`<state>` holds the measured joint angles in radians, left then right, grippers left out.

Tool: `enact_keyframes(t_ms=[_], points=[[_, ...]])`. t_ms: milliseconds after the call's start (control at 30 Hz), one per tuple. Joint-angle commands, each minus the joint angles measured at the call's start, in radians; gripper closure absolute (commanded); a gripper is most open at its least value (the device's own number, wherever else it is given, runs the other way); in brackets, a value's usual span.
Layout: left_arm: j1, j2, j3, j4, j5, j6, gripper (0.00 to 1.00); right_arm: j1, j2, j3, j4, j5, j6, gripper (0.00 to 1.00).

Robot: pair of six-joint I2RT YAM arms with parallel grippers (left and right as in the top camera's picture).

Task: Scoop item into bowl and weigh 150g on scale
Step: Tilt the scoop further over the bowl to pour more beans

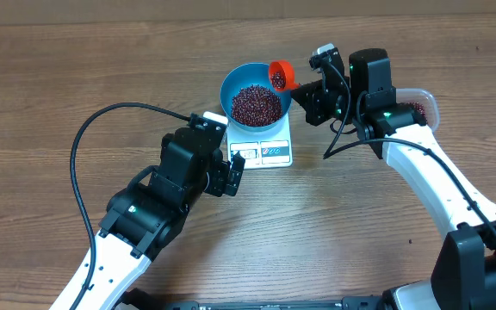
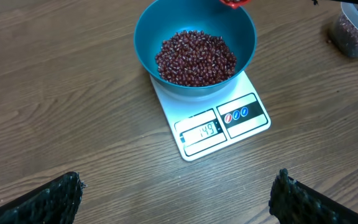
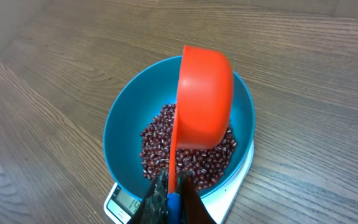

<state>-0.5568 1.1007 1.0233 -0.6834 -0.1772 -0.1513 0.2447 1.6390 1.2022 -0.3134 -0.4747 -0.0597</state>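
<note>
A blue bowl [image 1: 256,89] holding dark red beans [image 1: 257,104] stands on a white scale [image 1: 269,151]; in the left wrist view its display [image 2: 202,131] reads about 149. My right gripper [image 1: 308,93] is shut on the handle of an orange scoop [image 1: 282,75], which is tipped sideways over the bowl's right rim with some beans in it. From the right wrist the scoop [image 3: 204,96] hangs above the beans [image 3: 191,158], its thin handle pinched at the gripper [image 3: 173,200]. My left gripper [image 2: 178,193] hovers open over bare wood in front of the scale [image 2: 219,127].
A clear container [image 1: 419,108] of the same beans sits right of the bowl, behind the right arm; the left wrist view shows that container [image 2: 356,31] at top right. A black cable [image 1: 102,120] loops over the table at left.
</note>
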Motion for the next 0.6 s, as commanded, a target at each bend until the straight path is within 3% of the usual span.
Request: enact_keyframes(t_ms=[0, 300, 567], points=[[-0.006, 0.005, -0.002, 0.003, -0.013, -0.003, 0.0, 0.008, -0.008, 0.009, -0.002, 0.028, -0.016, 0.96], [-0.006, 0.005, -0.002, 0.003, -0.013, -0.003, 0.01, 0.005, -0.008, 0.009, 0.006, 0.0, 0.028, 0.96], [-0.006, 0.005, -0.002, 0.002, -0.013, -0.003, 0.01, 0.011, -0.008, 0.009, -0.002, -0.035, -0.033, 0.96]])
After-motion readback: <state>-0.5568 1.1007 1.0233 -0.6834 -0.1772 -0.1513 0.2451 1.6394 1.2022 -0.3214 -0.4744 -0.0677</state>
